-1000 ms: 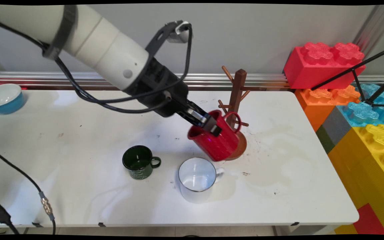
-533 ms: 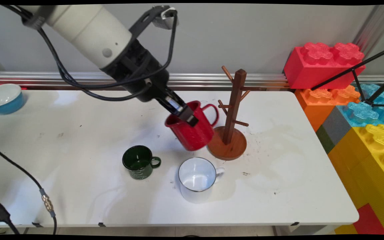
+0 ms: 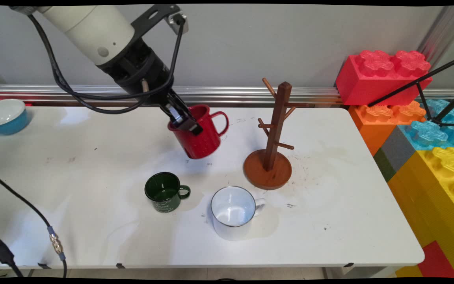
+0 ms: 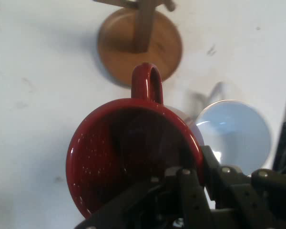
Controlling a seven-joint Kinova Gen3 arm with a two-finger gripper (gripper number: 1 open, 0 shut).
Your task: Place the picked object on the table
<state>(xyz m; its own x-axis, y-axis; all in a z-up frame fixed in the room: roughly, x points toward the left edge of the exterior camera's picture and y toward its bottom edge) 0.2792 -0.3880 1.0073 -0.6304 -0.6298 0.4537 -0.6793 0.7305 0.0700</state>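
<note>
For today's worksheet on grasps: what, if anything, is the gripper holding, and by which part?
The gripper holds the red mug by its rim, about a quarter turn from the handle, clear of the table.

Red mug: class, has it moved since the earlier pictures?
Yes. The red mug, held by the gripper, has moved left, away from the wooden mug tree.

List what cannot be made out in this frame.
- Green mug: its lettering is too small in the main view.
- Mug tree: top cut off by the hand view's edge.
- Blue bowl: cut by the main view's left edge.
- Red mug, held by the gripper: inside too dark.
</note>
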